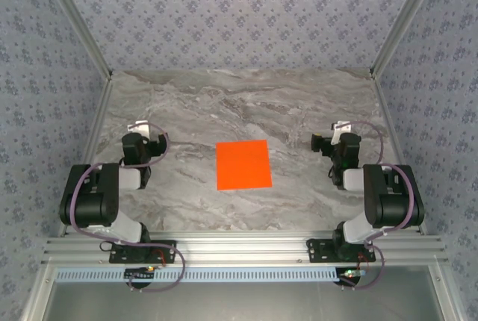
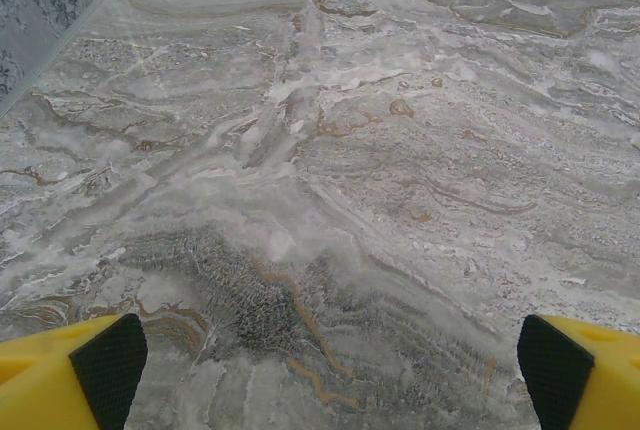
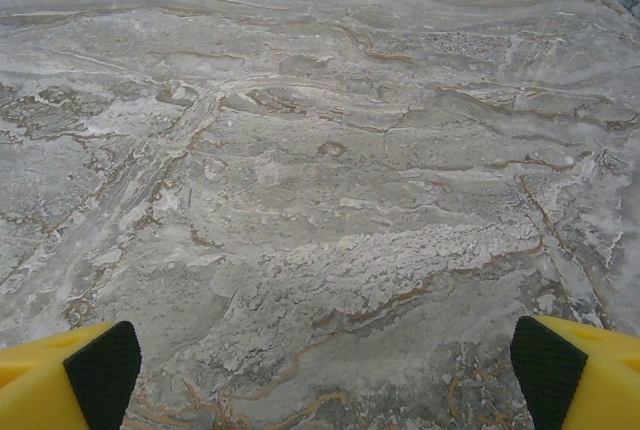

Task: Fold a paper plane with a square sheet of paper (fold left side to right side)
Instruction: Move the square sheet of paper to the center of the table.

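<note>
Thin, bright orange-red square sheet of paper [image 1: 243,165]: lying flat and uncreased at the centre of the grey, veined, marble-look bench [image 1: 224,104]. Left fingers [image 2: 108,368] and right fingers [image 3: 100,370], yellow and black-tipped, are standing released, holding nothing. Step: first fold judged not yet begun; the next move is calling for pinching the left edge and carrying it rightward.
</note>
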Available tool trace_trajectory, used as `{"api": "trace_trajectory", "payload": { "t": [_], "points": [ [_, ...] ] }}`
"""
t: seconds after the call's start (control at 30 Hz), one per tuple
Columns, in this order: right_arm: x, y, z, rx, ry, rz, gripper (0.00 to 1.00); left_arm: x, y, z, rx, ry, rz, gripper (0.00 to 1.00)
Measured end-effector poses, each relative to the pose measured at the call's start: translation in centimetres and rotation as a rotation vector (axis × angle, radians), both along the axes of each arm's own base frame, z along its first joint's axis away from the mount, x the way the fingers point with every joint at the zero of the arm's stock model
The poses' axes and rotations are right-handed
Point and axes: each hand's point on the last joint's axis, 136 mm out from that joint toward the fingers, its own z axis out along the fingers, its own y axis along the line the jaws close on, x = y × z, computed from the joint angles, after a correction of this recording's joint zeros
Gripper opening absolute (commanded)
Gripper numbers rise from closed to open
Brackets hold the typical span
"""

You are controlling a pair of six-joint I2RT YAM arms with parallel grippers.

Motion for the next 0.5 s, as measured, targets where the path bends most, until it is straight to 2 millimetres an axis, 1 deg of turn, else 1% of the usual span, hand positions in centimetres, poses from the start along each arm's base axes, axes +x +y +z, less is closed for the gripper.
{"api": "trace_trajectory", "payload": {
  "t": [0.1,0.13,0.17,0.2,0.23,0.3,0.37,0.4,0.43,0.47,0.5],
  "points": [
    [0.0,0.0,-0.1,0.0,0.013,-0.002,1.0,-0.3,0.1,0.4,0.005,0.004,0.008,0.98],
    [0.0,-0.1,0.0,0.0,0.027,-0.004,1.0,-0.6,0.2,1.0,0.011,0.003,0.017,0.98],
    [0.0,-0.2,0.4,0.001,0.042,-0.01,1.0,-0.8,0.1,2.0,0.018,-0.008,0.022,0.98],
    [0.2,-0.3,1.2,0.004,0.044,-0.019,1.0,-1.1,-0.2,3.1,0.014,-0.016,0.027,0.98],
    [0.3,-0.4,2.4,0.011,0.039,-0.028,1.0,-1.2,-0.7,4.7,-0.004,-0.026,0.03,0.98],
    [0.4,-0.3,5.6,0.036,0.007,-0.037,1.0,-0.9,-1.9,8.1,-0.066,-0.053,0.025,0.98],
    [-0.1,0.1,9.5,0.073,-0.048,-0.037,1.0,-0.6,-4.1,12.1,-0.146,-0.097,0.003,0.98],
    [-0.6,0.5,10.9,0.089,-0.068,-0.033,1.0,-0.8,-5.8,13.5,-0.178,-0.111,-0.027,0.98],
    [-1.3,1.1,12.3,0.109,-0.085,-0.022,1.0,-1.2,-8.1,14.4,-0.206,-0.111,-0.073,0.98],
    [-2.2,1.9,13.4,0.129,-0.096,-0.006,1.0,-2.0,-10.8,14.8,-0.228,-0.094,-0.134,0.98],
    [-3.0,2.6,14.1,0.148,-0.097,0.011,1.0,-2.8,-13.5,14.6,-0.245,-0.064,-0.197,0.98]
  ]
}}
